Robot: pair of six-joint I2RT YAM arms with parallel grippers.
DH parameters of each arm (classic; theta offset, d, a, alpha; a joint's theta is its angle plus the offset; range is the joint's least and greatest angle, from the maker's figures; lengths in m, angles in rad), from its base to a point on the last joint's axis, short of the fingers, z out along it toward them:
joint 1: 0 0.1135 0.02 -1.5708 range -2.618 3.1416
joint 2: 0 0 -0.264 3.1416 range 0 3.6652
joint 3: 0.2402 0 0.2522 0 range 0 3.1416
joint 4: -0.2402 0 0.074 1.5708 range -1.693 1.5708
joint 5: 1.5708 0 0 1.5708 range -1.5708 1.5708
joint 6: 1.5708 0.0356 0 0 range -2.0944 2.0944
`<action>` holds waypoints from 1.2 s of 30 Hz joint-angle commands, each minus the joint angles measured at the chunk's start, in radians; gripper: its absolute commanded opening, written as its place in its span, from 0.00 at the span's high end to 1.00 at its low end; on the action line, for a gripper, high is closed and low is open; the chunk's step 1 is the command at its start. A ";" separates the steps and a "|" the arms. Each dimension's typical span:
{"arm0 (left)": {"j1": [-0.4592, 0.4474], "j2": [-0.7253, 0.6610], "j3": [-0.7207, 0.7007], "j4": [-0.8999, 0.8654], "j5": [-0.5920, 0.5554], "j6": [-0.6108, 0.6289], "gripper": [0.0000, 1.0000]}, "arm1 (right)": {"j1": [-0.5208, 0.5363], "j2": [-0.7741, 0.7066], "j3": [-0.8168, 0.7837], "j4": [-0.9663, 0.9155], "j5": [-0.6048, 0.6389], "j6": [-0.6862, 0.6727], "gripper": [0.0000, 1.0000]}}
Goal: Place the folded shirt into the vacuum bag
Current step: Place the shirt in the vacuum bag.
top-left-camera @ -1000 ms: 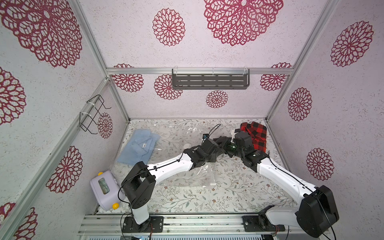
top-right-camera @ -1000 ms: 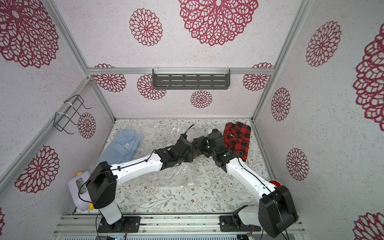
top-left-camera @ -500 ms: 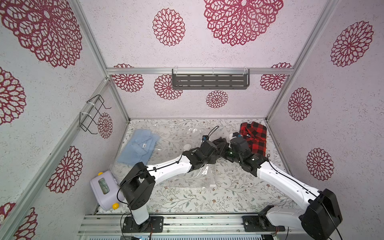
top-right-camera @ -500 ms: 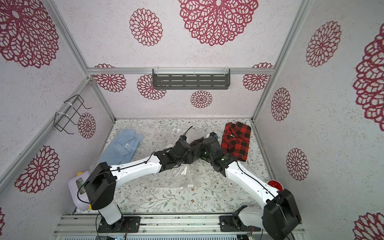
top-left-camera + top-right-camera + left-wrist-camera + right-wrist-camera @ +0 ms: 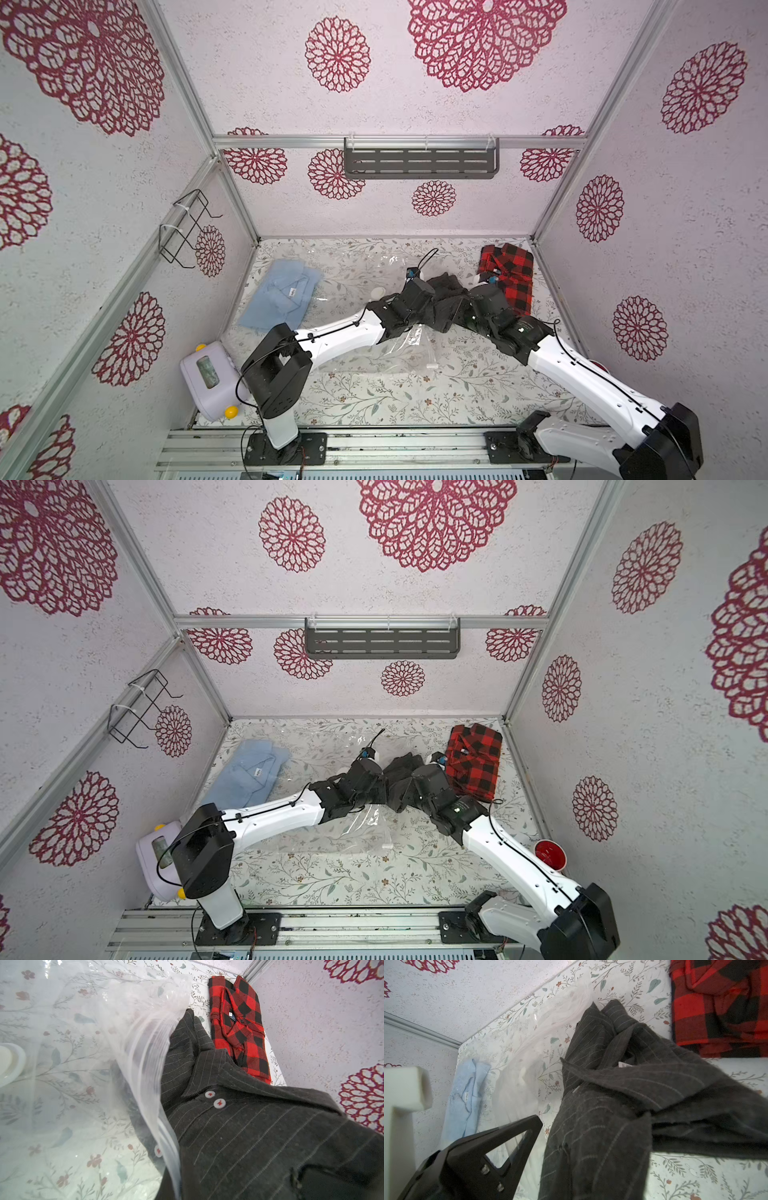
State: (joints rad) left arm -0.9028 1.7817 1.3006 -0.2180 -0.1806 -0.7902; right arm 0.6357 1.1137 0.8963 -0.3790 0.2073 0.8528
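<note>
Left gripper (image 5: 433, 308) is clamped shut on the raised mouth of the vacuum bag (image 5: 83, 1047). My right gripper (image 5: 464, 311) is pinched tight on the dark pinstriped shirt (image 5: 249, 1136), whose leading edge sits just inside that mouth. Farther left, the bag lies on the table (image 5: 415, 403). I see a red plaid shirt (image 5: 509, 274) far right.

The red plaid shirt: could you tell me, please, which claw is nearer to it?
Right. The right claw, holding the dark striped shirt, is just beside the red plaid shirt; the left claw lies beyond that dark shirt.
</note>
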 commanded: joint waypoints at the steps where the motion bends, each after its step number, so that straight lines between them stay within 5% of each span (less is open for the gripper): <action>1: -0.011 0.039 0.042 0.032 0.015 0.002 1.00 | 0.001 -0.039 -0.017 -0.004 0.076 -0.034 1.00; 11: -0.041 0.077 0.075 0.002 0.018 -0.002 1.00 | -0.001 -0.022 -0.211 0.296 -0.217 0.106 1.00; 21: -0.052 0.090 0.083 -0.004 0.013 -0.001 1.00 | 0.009 0.023 -0.466 0.533 -0.382 0.180 1.00; 27: -0.053 0.122 0.095 -0.039 -0.034 0.009 1.00 | -0.055 -0.115 -0.460 0.328 -0.383 0.028 0.47; 32: -0.057 0.153 0.123 -0.102 -0.081 0.028 1.00 | -0.208 -0.272 -0.466 0.161 -0.463 -0.074 0.23; 36: -0.060 0.164 0.136 -0.121 -0.086 0.035 1.00 | -0.321 -0.300 -0.462 0.062 -0.485 -0.135 0.18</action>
State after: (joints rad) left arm -0.9535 1.9255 1.4097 -0.3054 -0.2359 -0.7746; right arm 0.3664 0.8177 0.4232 -0.1917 -0.2310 0.8047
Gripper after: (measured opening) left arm 0.045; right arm 0.820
